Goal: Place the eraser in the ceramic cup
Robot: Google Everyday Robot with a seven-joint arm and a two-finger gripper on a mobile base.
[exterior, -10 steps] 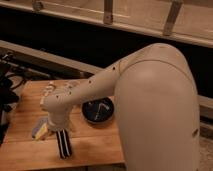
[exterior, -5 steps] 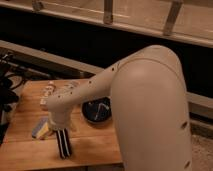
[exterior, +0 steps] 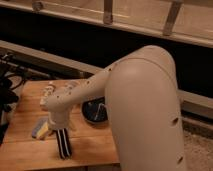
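The eraser (exterior: 63, 144), a long black bar with pale lengthwise stripes, lies near the front edge of the wooden table (exterior: 92, 142), pointing away from me. My gripper (exterior: 57, 126) is right at its far end, at the tip of the pale arm that reaches in from the right. A small whitish shape (exterior: 69, 88) peeks out behind the arm at the back of the table. It may be the ceramic cup, but most of it is hidden.
A wide dark bowl (exterior: 95, 111) sits mid-table, just right of the gripper. A blue-grey pad (exterior: 39, 128) lies left of the gripper. A white bottle (exterior: 48, 92) lies at the back left. Dark cables and gear (exterior: 7, 95) crowd the left edge.
The arm's large upper body has shifted a little to the left. The gripper and the eraser have stayed in nearly the same place.
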